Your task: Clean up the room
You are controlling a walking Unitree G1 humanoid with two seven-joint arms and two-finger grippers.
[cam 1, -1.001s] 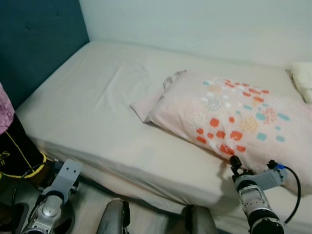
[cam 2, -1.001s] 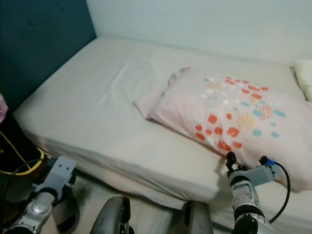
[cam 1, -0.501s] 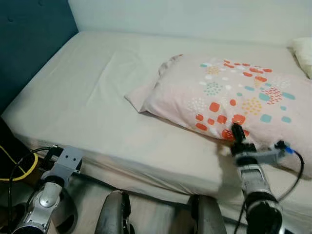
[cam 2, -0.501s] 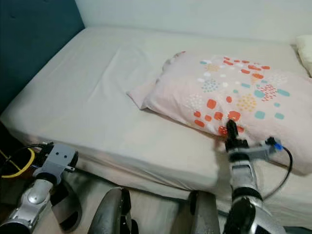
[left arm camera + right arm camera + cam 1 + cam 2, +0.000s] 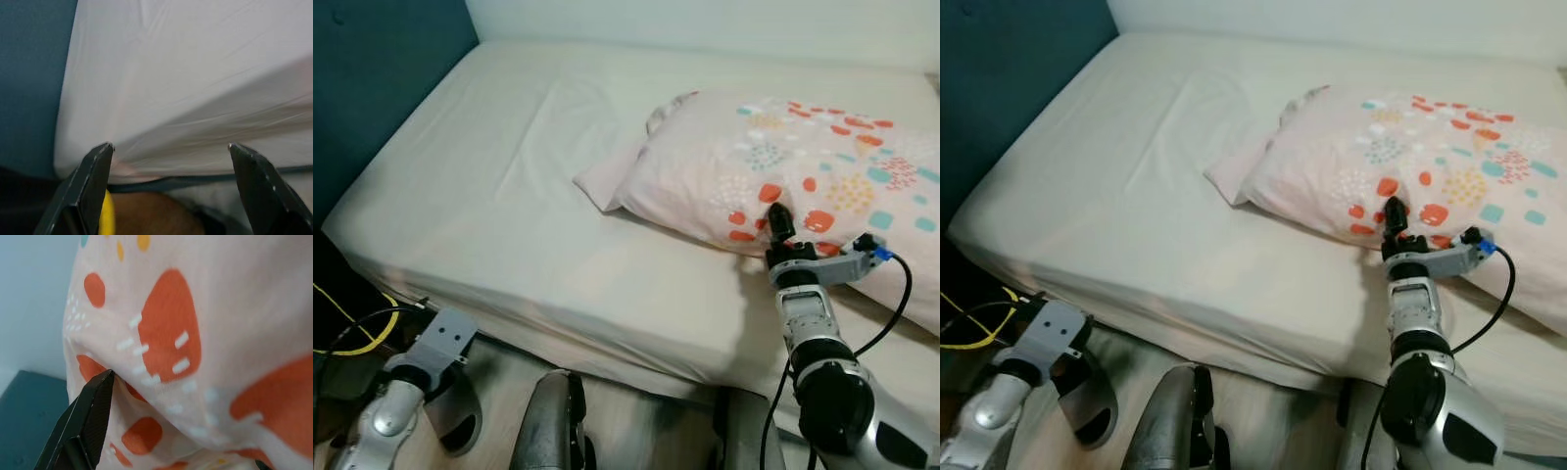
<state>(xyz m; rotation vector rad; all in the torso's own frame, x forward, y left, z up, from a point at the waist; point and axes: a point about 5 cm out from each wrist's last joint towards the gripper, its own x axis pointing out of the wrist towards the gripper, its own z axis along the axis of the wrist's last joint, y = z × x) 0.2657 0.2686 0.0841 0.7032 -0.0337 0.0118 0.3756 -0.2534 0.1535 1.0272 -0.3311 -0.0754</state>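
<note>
A pink pillow [image 5: 822, 176] with orange, teal and white dots lies on the right half of the cream bed [image 5: 499, 186]. My right gripper [image 5: 776, 217] reaches over the mattress edge, its tips against the pillow's near side. In the right wrist view one black finger [image 5: 90, 423] stands far to the side, the gripper open, and the pillow's fabric [image 5: 195, 333] bulges between the jaws. My left gripper [image 5: 171, 161] hangs low beside the bed's near left corner, open and holding nothing, facing the mattress side [image 5: 195, 98].
A teal padded headboard [image 5: 372, 88] bounds the bed on the left and a pale wall [image 5: 705, 20] runs behind it. A black bag with yellow trim [image 5: 352, 343] and dark items lie on the floor at the left. My legs [image 5: 553, 426] stand against the bed's front.
My right gripper has moved forward from the mattress's front edge up to the pillow, which now sits between its fingers. The camera has shifted. The left arm stays low.
</note>
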